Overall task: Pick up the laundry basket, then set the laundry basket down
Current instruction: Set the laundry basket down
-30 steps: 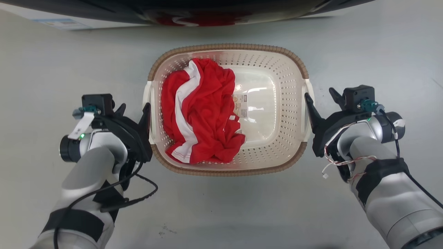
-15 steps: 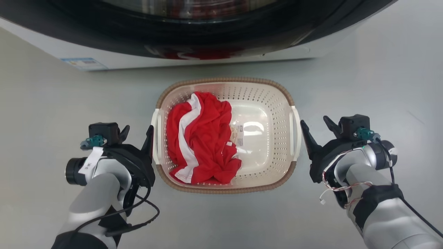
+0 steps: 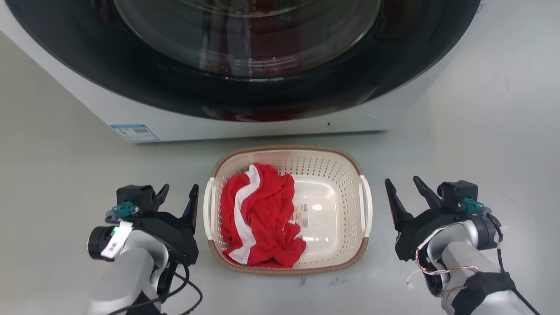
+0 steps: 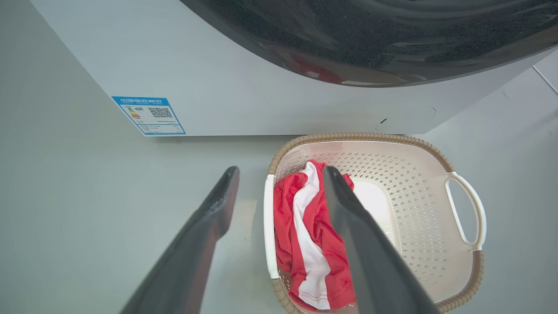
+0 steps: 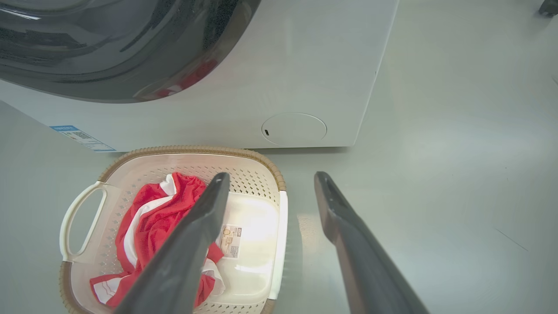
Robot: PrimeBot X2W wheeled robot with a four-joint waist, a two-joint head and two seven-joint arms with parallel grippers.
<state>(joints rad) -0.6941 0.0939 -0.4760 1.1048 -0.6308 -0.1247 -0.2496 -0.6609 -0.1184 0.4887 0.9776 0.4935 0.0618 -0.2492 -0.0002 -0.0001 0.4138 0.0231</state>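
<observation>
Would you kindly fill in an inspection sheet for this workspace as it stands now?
Surface: pale grey floor, a few small dark marks near the basket.
Job's things: laundry basket on the floor, holding a red and white garment and a sticker.
Clutter: nothing seen.
Tools: left tool and right tool open, flanking the basket, holding nothing.
Cables: black cable loops off the left arm; thin wires at the right wrist.
Surroundings: front-loading washing machine behind the basket.

Parted fingers point(image 4: 209, 226) near laundry basket point(image 4: 418, 196)
</observation>
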